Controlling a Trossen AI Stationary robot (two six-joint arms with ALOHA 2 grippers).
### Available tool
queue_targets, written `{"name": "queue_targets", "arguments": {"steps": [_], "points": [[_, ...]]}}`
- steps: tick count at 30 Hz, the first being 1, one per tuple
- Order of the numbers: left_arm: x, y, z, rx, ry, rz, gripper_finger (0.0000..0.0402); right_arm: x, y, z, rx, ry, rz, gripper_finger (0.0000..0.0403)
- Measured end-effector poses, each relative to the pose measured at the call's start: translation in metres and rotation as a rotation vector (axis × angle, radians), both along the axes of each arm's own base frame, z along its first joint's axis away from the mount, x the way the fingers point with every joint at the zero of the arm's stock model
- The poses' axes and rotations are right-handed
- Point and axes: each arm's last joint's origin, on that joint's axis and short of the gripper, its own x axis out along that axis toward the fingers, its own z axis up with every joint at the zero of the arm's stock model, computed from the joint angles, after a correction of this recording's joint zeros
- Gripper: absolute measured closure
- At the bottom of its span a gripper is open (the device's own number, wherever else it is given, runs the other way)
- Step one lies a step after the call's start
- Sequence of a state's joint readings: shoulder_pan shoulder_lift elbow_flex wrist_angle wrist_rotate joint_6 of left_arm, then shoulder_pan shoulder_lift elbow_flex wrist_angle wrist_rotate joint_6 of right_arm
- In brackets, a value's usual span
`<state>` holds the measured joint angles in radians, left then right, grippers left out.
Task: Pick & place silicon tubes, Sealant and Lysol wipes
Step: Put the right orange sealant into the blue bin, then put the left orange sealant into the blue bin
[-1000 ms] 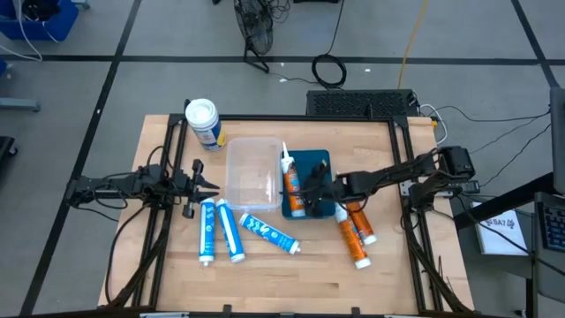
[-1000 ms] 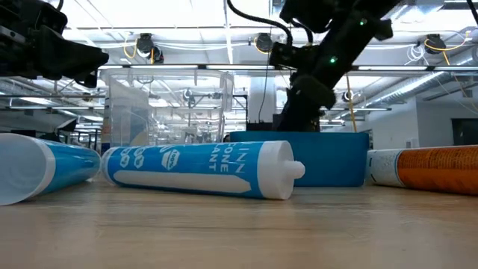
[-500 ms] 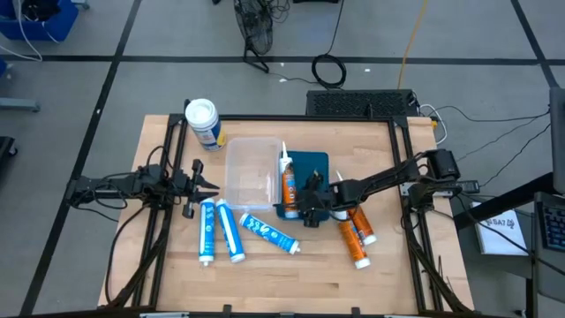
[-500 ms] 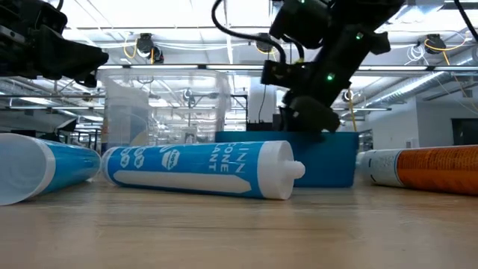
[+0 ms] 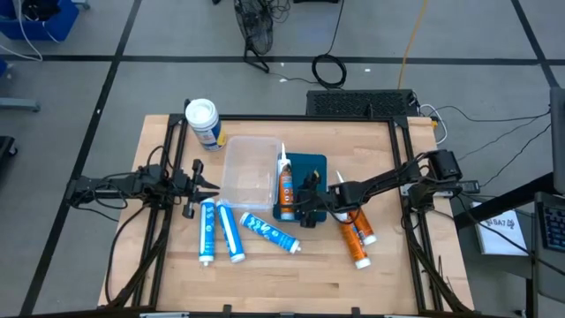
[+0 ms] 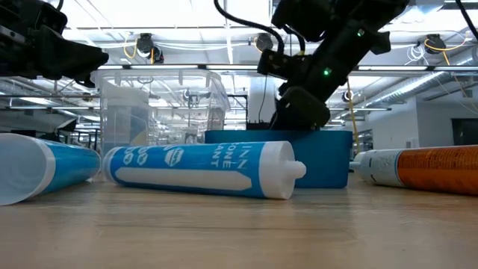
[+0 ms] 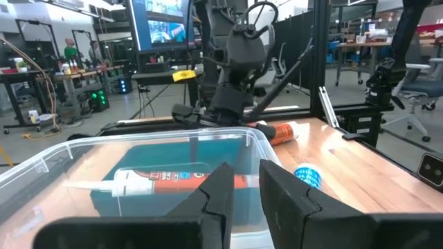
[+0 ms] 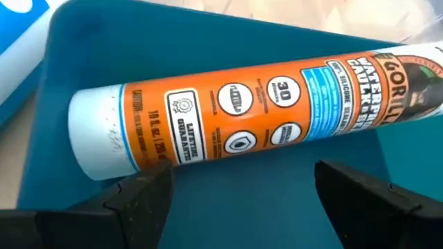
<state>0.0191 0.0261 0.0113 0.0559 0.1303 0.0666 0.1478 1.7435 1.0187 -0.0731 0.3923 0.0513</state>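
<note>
Orange sealant tube (image 5: 286, 187) lies in the blue bin (image 5: 311, 165) at centre frame, beside the clear plastic container (image 5: 248, 170). The right gripper (image 5: 305, 201) hangs over the bin's lower edge, its fingers (image 8: 142, 191) spread wide and empty. The left gripper (image 5: 210, 185), fingers (image 7: 219, 198) slightly open, waits at the container's left side. Three blue-and-white silicone tubes (image 5: 235, 233) lie lower left on the wooden surface (image 5: 309, 278), two more orange tubes (image 5: 355, 233) lower right. The Lysol wipes (image 5: 203, 122) stand upright at upper left.

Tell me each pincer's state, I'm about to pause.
Left pincer: slightly open, empty, beside the clear bin.
Right pincer: open, over the orange tube.
</note>
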Motion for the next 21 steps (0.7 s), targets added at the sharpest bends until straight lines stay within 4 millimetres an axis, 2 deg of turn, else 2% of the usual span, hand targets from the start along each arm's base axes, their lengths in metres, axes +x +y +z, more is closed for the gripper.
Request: {"name": "queue_targets", "arguments": {"steps": [4,6,11,13,17,21], "points": [[0.0,0.0,0.0,0.0,0.0,0.0,0.0325,-0.013,0.005,0.017,0.069,-0.002,-0.06,0.0079],[0.0,0.0,0.0,0.0,0.0,0.0,0.0325,-0.027,0.007,0.029,0.156,0.02,-0.137,0.0079],[0.0,0.0,0.0,0.0,0.001,0.0,0.0325,-0.06,0.021,0.052,0.599,0.112,-0.346,0.0079],[0.0,0.0,0.0,0.0,-0.001,0.0,0.0325,-0.071,0.033,0.054,0.699,0.18,-0.415,0.0079],[0.0,0.0,0.0,0.0,-0.001,0.0,0.0325,-0.089,0.053,0.05,0.776,0.302,-0.558,0.0086],[0.0,0.0,0.0,0.0,0.0,0.0,0.0325,-0.101,0.063,0.046,0.776,0.383,-0.66,0.0092]]}}
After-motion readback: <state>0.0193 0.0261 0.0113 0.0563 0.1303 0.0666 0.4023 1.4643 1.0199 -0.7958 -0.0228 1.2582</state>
